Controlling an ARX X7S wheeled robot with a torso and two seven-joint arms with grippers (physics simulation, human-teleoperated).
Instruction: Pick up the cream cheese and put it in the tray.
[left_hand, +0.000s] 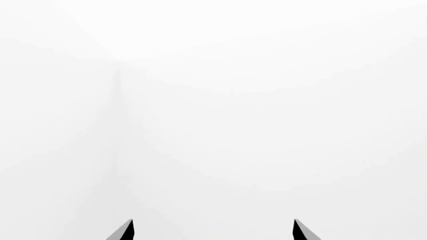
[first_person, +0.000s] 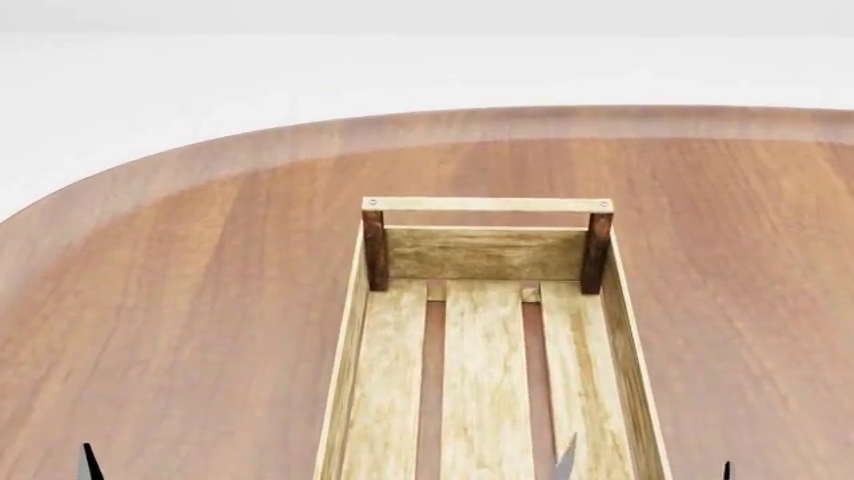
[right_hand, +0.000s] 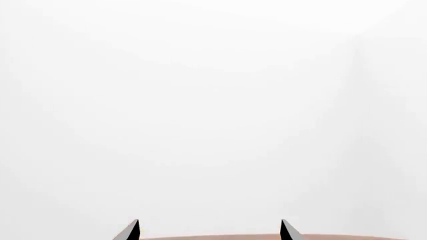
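Note:
The cream cheese is out of view in every frame. The tray (first_person: 376, 310), a light wooden slatted crate with dark brown corner posts and a rail handle at its far end, lies in the middle of the table in the head view and looks empty in the part that shows. My right gripper (first_person: 647, 466) shows only as two spread fingertips at the bottom edge, over the tray's near right side. One left fingertip (first_person: 90, 462) shows at the bottom left. In the wrist views the left gripper (left_hand: 213, 230) and the right gripper (right_hand: 210, 230) are open and empty, facing white background.
The round-edged brown wooden table (first_person: 200, 280) spreads around the tray, its far edge curving against white floor. A thin strip of the table's edge (right_hand: 267, 237) shows between the right fingertips.

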